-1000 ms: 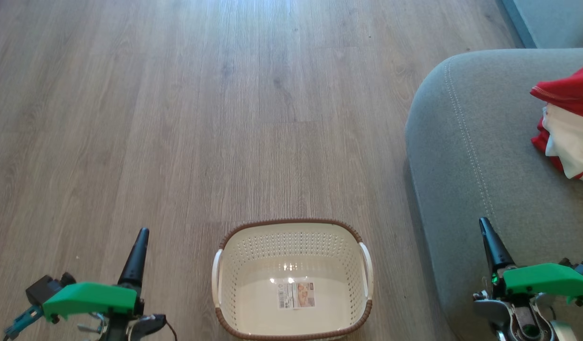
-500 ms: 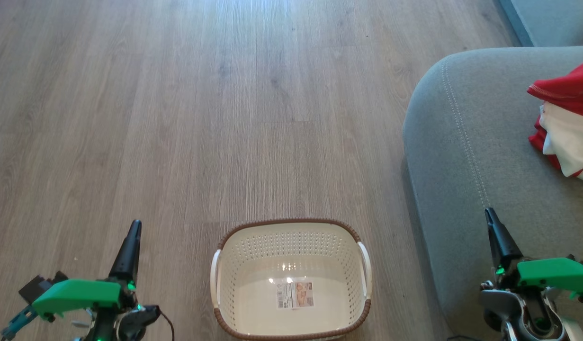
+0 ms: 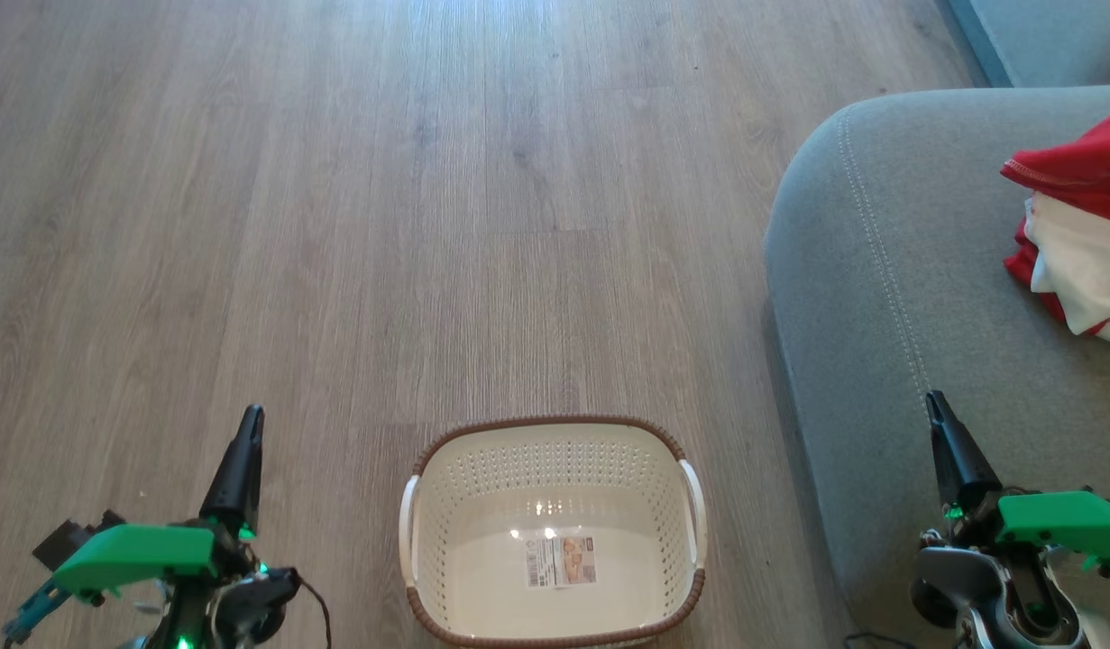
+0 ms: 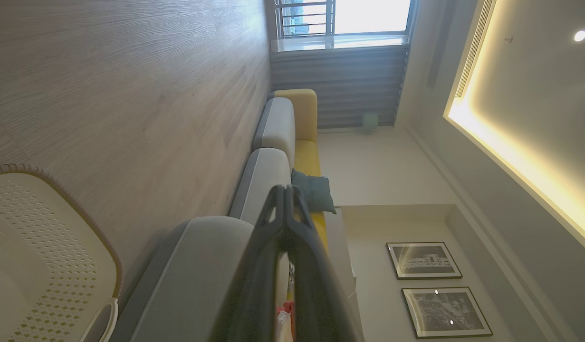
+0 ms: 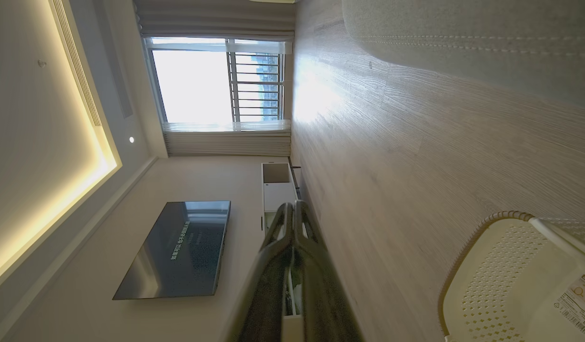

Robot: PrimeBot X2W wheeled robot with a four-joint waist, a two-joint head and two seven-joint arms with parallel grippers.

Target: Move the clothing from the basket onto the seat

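Basket (image 3: pixel 547 473) stands upright on the wood floor (image 3: pixel 428 225) at the bottom centre of the head view, between the two grippers. The seat (image 3: pixel 888 297) is near it on the right, with a strip of floor showing between them. The basket's bare cream bottom is visible, with a paper label (image 3: pixel 560 561) lying flat on it. Clothing (image 3: pixel 1073 234) lies in a heap on the seat at the right edge of the head view, red fabric over and around a white piece. Part of the heap is cut off by the frame. The heap is well apart from the basket. Left gripper (image 3: pixel 250 416) is at lower left over the floor, fingers pressed together to a single point, holding nothing. Right gripper (image 3: pixel 935 401) is at lower right over the near part of the seat, fingers likewise closed tip to tip with nothing between them. Whether it touches the cushion cannot be told. Both wrist views show the fingertips meeting. Neither gripper touches the basket or the clothing.
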